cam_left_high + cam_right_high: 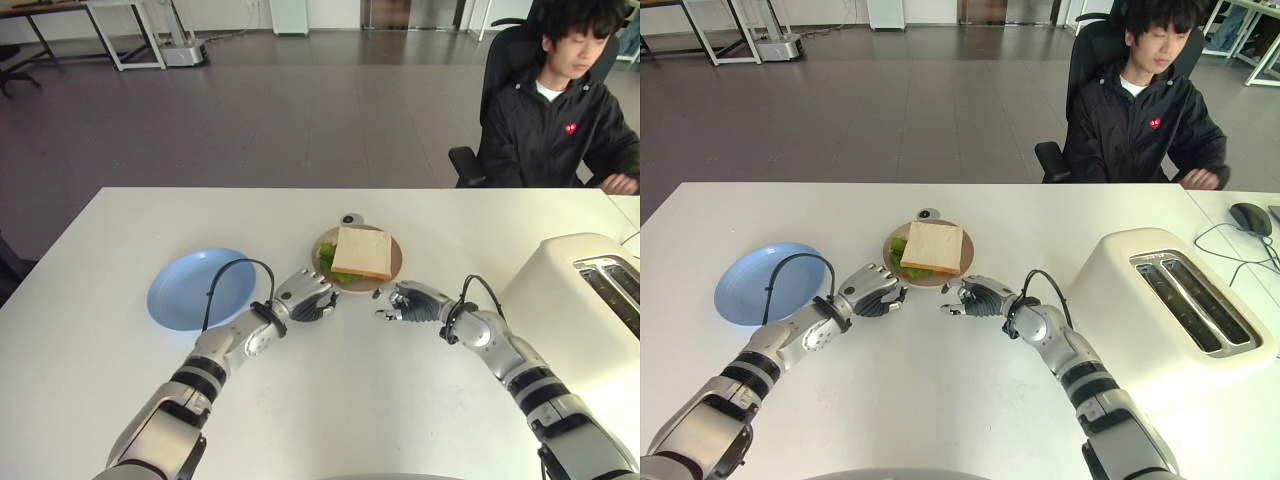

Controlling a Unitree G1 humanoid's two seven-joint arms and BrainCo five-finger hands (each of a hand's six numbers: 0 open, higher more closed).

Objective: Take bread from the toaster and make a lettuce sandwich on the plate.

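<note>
Table point(380, 390): one toaster point(1125, 300), one blue plate point(182, 293), one sandwich point(362, 253) on brown plate point(396, 264); left hand point(305, 296), right hand point(415, 302) curled, empty.

On the white desk point(90, 320) a bread slice point(362, 252) lies over lettuce point(326, 258) on a round brown plate point(397, 262). The left hand point(305, 295) and right hand point(415, 302) sit just before it, fingers curled, holding nothing. A blue plate point(185, 290) lies left, a toaster point(560, 290) right.
</note>
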